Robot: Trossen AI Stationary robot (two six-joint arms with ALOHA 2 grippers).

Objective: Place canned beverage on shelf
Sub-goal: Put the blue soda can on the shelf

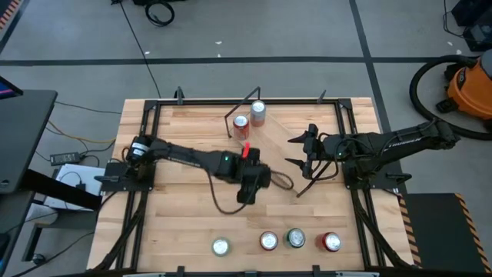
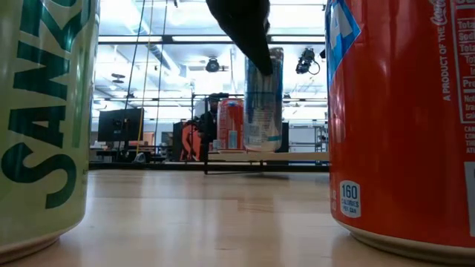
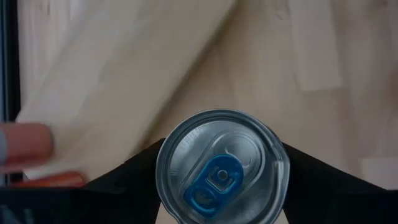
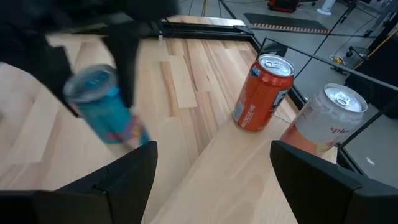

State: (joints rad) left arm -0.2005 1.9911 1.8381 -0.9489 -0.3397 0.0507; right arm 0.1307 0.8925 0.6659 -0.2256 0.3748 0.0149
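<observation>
— How far along is the job?

— Two cans, an orange can (image 4: 262, 92) and a pale can (image 4: 323, 119), are already seen standing on the shelf (image 4: 249, 180). A blue can (image 3: 222, 167) is clamped between the fingers of the left hand (image 1: 247, 178) and is held above the counter (image 1: 192, 211), near the shelf but not yet over it.

— And the right hand (image 1: 301, 163)?

— It is held with fingers apart beside the shelf, nothing gripped.

— What is left?

— The blue can is judged to need carrying over the board and setting down. Four more cans (image 1: 277, 241) are lined up at the counter's near edge.
</observation>
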